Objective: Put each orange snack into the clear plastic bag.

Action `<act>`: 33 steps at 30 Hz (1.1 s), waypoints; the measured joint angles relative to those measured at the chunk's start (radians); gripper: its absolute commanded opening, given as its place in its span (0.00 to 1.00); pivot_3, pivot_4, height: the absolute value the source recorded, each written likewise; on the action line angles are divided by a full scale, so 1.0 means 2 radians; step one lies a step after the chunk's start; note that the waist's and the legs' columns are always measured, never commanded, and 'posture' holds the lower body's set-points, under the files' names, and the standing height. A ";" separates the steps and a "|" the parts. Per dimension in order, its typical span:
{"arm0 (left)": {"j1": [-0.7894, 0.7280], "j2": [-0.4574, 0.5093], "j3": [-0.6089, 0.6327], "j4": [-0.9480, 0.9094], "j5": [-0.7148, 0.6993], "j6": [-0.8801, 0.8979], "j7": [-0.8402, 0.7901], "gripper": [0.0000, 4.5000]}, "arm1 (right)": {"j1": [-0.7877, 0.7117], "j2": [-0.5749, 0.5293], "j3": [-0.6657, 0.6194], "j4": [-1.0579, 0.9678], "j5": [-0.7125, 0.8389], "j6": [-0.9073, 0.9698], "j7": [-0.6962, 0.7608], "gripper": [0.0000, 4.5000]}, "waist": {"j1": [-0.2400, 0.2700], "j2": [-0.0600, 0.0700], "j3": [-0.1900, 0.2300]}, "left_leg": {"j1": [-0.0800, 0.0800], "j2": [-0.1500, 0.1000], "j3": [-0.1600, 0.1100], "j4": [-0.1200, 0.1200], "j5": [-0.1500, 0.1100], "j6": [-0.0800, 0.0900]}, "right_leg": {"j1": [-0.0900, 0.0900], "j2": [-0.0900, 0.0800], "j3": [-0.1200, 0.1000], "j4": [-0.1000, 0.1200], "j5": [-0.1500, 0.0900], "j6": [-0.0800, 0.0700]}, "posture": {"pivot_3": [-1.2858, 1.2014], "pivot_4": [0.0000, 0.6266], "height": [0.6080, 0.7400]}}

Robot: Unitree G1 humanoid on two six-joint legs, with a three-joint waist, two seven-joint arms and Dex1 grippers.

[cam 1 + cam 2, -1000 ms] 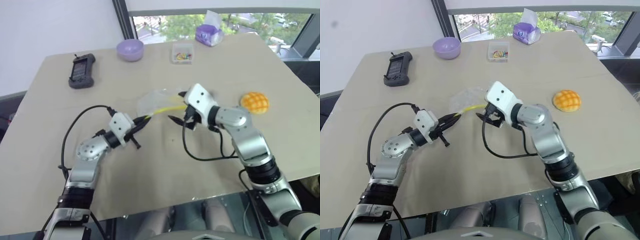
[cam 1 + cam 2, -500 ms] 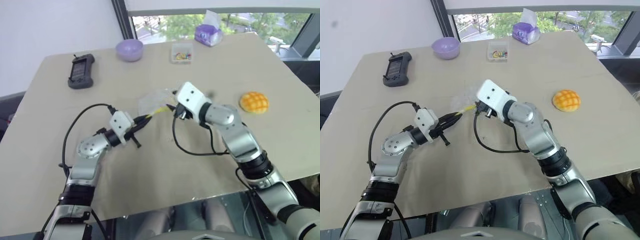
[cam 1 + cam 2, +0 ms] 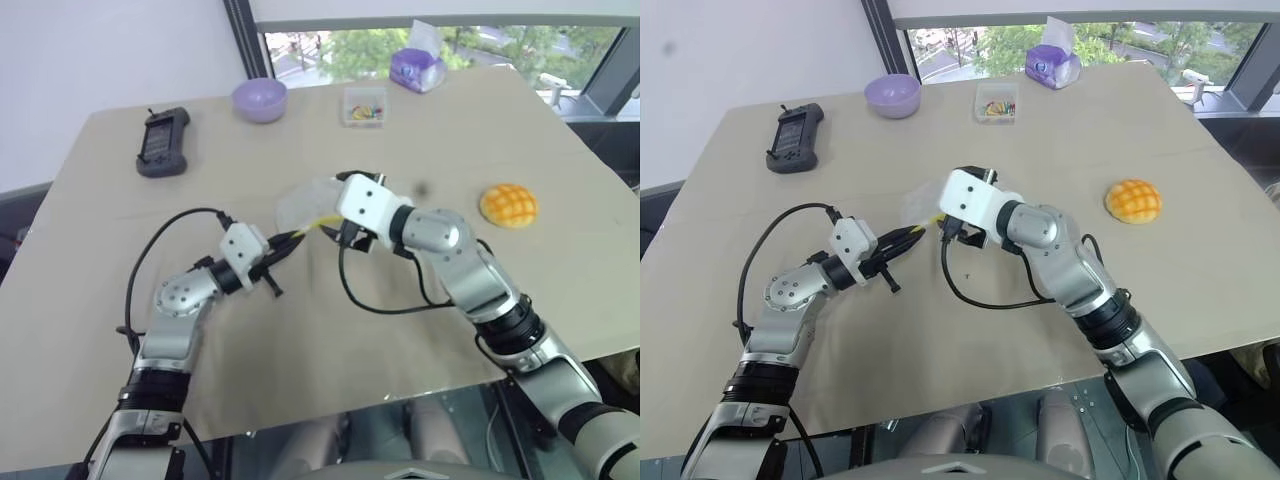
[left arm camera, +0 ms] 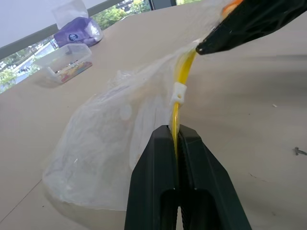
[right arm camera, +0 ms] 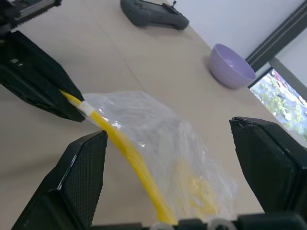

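Observation:
The clear plastic bag point(image 3: 304, 201) lies crumpled at mid-table, its yellow strip point(image 4: 179, 76) pulled taut above the surface. My left gripper point(image 4: 175, 130) is shut on one end of that strip. Over the bag, my right gripper point(image 5: 168, 128) stands open, one black finger point(image 5: 81, 182) on each side of the strip, neither pressing on it. One orange snack point(image 3: 508, 204), a domed bun with a grid crust, rests on the table well to the right of both grippers.
Along the table's point(image 3: 300, 340) far side stand a black handheld device point(image 3: 163, 140), a purple bowl point(image 3: 260, 99), a small clear box of coloured bits point(image 3: 364, 105) and a purple tissue pack point(image 3: 417, 68). A black cable loops beside each arm.
My right hand has shifted left over the bag and rolled, and its jaws now stand wider around the strip. The left gripper kept its hold and place.

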 measured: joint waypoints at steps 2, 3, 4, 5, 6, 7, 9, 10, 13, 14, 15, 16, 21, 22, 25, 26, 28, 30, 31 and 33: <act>0.000 0.000 0.000 0.000 0.000 0.000 0.000 0.00 | -0.003 0.002 0.003 0.001 -0.005 -0.003 0.000 0.98 | 0.000 0.000 0.000 | 0.000 0.000 0.000 0.000 0.000 0.000 | 0.000 0.000 0.000 0.000 0.000 0.000 | 0.52 0.24 1.00; 0.000 0.000 0.000 0.000 0.000 0.000 0.000 0.00 | -0.004 0.003 0.004 0.003 -0.007 -0.005 -0.001 0.98 | 0.000 0.000 0.000 | 0.000 0.000 0.000 0.000 0.000 0.000 | 0.000 0.000 0.000 0.000 0.000 0.000 | 0.52 0.24 1.00; 0.000 0.000 0.000 0.000 0.000 0.000 0.000 0.00 | -0.006 0.004 0.004 0.006 -0.009 -0.005 -0.001 0.98 | 0.000 0.000 0.000 | 0.000 0.000 0.000 0.000 0.000 0.000 | 0.000 0.000 0.000 0.000 0.000 0.000 | 0.52 0.24 1.00; 0.000 0.000 0.000 0.000 0.000 0.000 0.000 0.00 | -0.007 0.005 0.004 0.008 -0.011 -0.006 -0.001 0.98 | 0.000 0.000 0.000 | 0.000 0.000 0.000 0.000 0.000 0.000 | 0.000 0.000 0.000 0.000 0.000 0.000 | 0.52 0.24 1.00; 0.000 0.000 0.000 0.000 0.000 0.000 0.000 0.00 | -0.008 0.007 0.004 0.012 -0.013 -0.007 -0.002 0.98 | 0.000 0.000 0.000 | 0.000 0.000 0.000 0.000 0.000 0.000 | 0.000 0.000 0.000 0.000 0.000 0.000 | 0.52 0.24 1.00; 0.000 0.000 0.000 0.000 0.000 0.000 0.000 0.00 | -0.008 0.007 0.004 0.016 -0.015 -0.009 -0.002 0.98 | 0.000 0.000 0.000 | 0.000 0.000 0.000 0.000 0.000 0.000 | 0.000 0.000 0.000 0.000 0.000 0.000 | 0.52 0.24 1.00; 0.001 0.000 0.000 0.000 0.000 0.000 -0.001 0.00 | -0.009 0.009 0.004 0.020 -0.018 -0.010 -0.003 0.98 | 0.000 0.000 0.000 | 0.000 0.000 0.000 0.000 0.000 0.000 | 0.000 0.000 0.000 0.000 0.000 0.000 | 0.52 0.24 1.00; 0.001 0.000 0.000 0.000 0.000 0.000 -0.001 0.00 | -0.010 0.009 0.004 0.021 -0.018 -0.010 -0.004 0.98 | 0.000 0.000 0.000 | 0.000 0.000 0.000 0.000 0.000 0.000 | 0.000 0.000 0.000 0.000 0.000 0.000 | 0.52 0.24 1.00; 0.001 0.000 0.000 0.000 0.000 0.000 -0.001 0.00 | -0.011 0.010 0.004 0.026 -0.024 -0.011 -0.005 0.98 | 0.000 0.000 0.000 | 0.000 0.000 0.000 0.000 0.000 0.000 | 0.000 0.000 0.000 0.000 0.000 0.000 | 0.52 0.24 1.00; 0.001 0.000 0.000 0.000 0.000 0.000 -0.001 0.00 | -0.011 0.010 0.004 0.026 -0.026 -0.011 -0.005 0.98 | 0.000 0.000 0.000 | 0.000 0.000 0.000 0.000 0.000 0.000 | 0.000 0.000 0.000 0.000 0.000 0.000 | 0.52 0.24 1.00; 0.001 0.000 0.000 0.000 0.000 0.000 -0.001 0.00 | -0.011 0.010 0.004 0.027 -0.028 -0.011 -0.005 0.98 | 0.000 0.000 0.000 | 0.000 0.000 0.000 0.000 0.000 0.000 | 0.000 0.000 0.000 0.000 0.000 0.000 | 0.52 0.24 1.00; 0.001 0.000 0.000 0.000 0.000 0.000 -0.001 0.00 | -0.011 0.011 0.004 0.028 -0.030 -0.011 -0.005 0.98 | 0.000 0.000 0.000 | 0.000 0.000 0.000 0.000 0.000 0.000 | 0.000 0.000 0.000 0.000 0.000 0.000 | 0.52 0.24 1.00; 0.003 0.000 0.000 -0.002 0.000 0.000 -0.002 0.00 | -0.015 0.016 0.004 0.037 -0.039 -0.002 -0.010 0.98 | 0.000 0.000 0.000 | 0.000 0.000 0.000 0.000 0.000 0.000 | 0.000 0.000 0.000 0.000 0.000 0.000 | 0.52 0.24 1.00; 0.003 0.000 0.000 -0.003 0.000 0.000 -0.002 0.00 | -0.017 0.016 0.004 0.038 -0.040 -0.001 -0.010 0.98 | 0.000 0.000 0.000 | 0.000 0.000 0.000 0.000 0.000 0.000 | 0.000 0.000 0.000 0.000 0.000 0.000 | 0.52 0.24 1.00; 0.006 0.000 0.000 -0.009 0.000 0.000 -0.004 0.00 | -0.021 0.019 0.005 0.041 -0.046 0.000 -0.011 0.98 | 0.000 0.000 0.000 | 0.000 0.000 0.000 0.000 0.000 0.000 | 0.000 0.000 0.000 0.000 0.000 0.000 | 0.52 0.24 1.00; 0.007 0.000 0.000 -0.011 0.000 0.000 -0.005 0.00 | -0.023 0.019 0.007 0.042 -0.049 0.000 -0.011 0.98 | 0.000 0.000 0.000 | 0.000 0.000 0.000 0.000 0.000 0.000 | 0.000 0.000 0.000 0.000 0.000 0.000 | 0.52 0.24 1.00; 0.008 0.000 0.000 -0.012 0.000 0.000 -0.007 0.00 | -0.025 0.019 0.012 0.045 -0.054 0.000 -0.011 0.98 | 0.000 0.000 0.000 | 0.000 0.000 0.000 0.000 0.000 0.000 | 0.000 0.000 0.000 0.000 0.000 0.000 | 0.52 0.24 1.00; 0.009 0.000 -0.001 -0.013 0.000 0.000 -0.009 0.00 | -0.027 0.025 0.014 0.048 -0.056 0.000 -0.012 0.98 | -0.001 0.000 0.000 | 0.000 0.000 0.000 0.000 0.000 0.000 | 0.000 0.000 0.000 0.000 0.000 0.000 | 0.52 0.24 1.00; 0.010 0.000 -0.001 -0.013 0.000 0.000 -0.009 0.00 | -0.028 0.029 0.014 0.050 -0.056 0.000 -0.012 0.98 | -0.001 0.000 0.000 | 0.000 0.000 0.000 0.000 0.000 0.000 | 0.000 0.000 0.000 0.000 0.000 0.000 | 0.52 0.24 1.00; 0.010 0.000 -0.001 -0.013 0.000 0.000 -0.009 0.00 | -0.034 0.035 0.015 0.051 -0.056 -0.002 -0.012 0.98 | -0.001 0.000 0.000 | 0.000 0.000 0.000 0.000 0.000 0.000 | 0.000 0.000 0.000 0.000 0.000 0.000 | 0.52 0.24 1.00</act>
